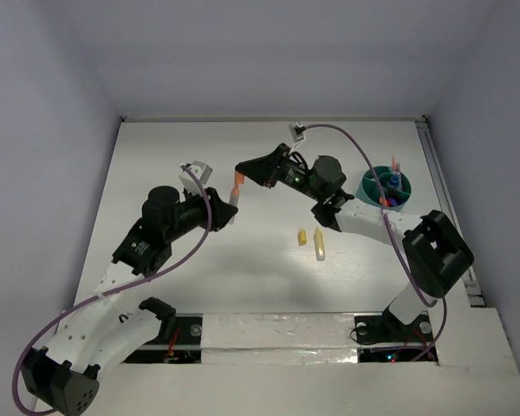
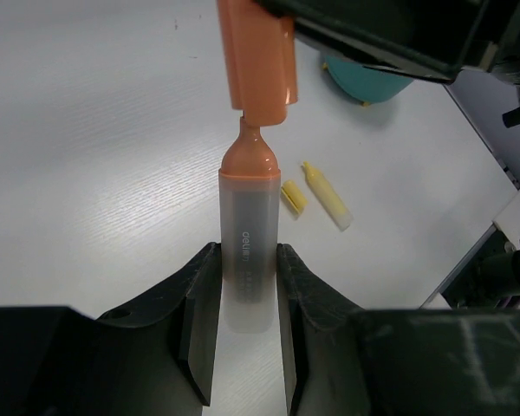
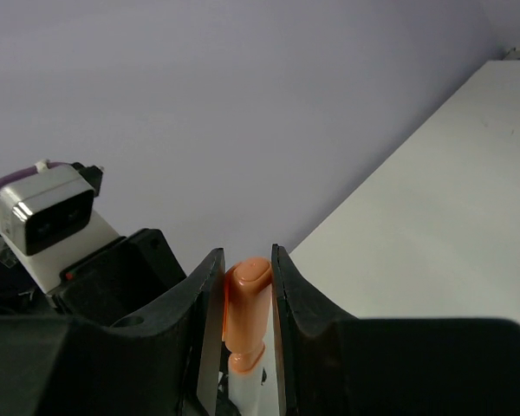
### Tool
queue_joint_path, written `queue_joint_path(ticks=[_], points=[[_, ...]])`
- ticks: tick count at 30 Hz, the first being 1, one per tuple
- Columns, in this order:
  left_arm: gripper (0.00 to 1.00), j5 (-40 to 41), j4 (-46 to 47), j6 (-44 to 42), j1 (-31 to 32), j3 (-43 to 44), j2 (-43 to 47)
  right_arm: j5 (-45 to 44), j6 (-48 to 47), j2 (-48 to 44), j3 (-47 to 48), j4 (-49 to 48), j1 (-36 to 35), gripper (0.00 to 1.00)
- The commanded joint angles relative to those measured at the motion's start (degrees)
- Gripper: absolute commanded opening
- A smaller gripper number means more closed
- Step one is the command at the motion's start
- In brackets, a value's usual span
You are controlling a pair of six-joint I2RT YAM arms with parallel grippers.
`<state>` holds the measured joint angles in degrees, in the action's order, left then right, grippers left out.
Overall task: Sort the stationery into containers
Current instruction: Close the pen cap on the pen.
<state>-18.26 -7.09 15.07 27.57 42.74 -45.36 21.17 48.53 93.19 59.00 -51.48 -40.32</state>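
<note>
Orange highlighter (image 2: 248, 208) clamped in left gripper (image 2: 245, 277), its cap (image 3: 245, 308) pinched by right gripper (image 3: 246, 264), teal organiser (image 1: 367, 186) at its three o'clock

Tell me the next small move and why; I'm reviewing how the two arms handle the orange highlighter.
The left tool clamps the highlighter body; the right tool is shut on the orange cap, whose mouth sits at the bare orange tip, not seated and slightly off-centre. So probably ease the cap, nudged to centre, along the body's axis onto the tip.

One orange highlighter (image 2: 247, 225), two yellow pieces (image 2: 328, 198), one teal organiser (image 1: 367, 185).
</note>
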Motion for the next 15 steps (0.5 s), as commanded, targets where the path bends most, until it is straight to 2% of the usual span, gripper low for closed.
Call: queue_joint_path(ticks=[1, 15], points=[[0.00, -2.65, 3.58, 0.05, -0.33, -0.55, 1.07, 2.30, 0.33, 1.03, 2.34, -4.07, -0.73, 0.00], [0.00, -1.78, 3.31, 0.22, -0.33, -0.64, 1.50, 2.65, 0.51, 1.91, 2.70, -4.85, -1.78, 0.00]])
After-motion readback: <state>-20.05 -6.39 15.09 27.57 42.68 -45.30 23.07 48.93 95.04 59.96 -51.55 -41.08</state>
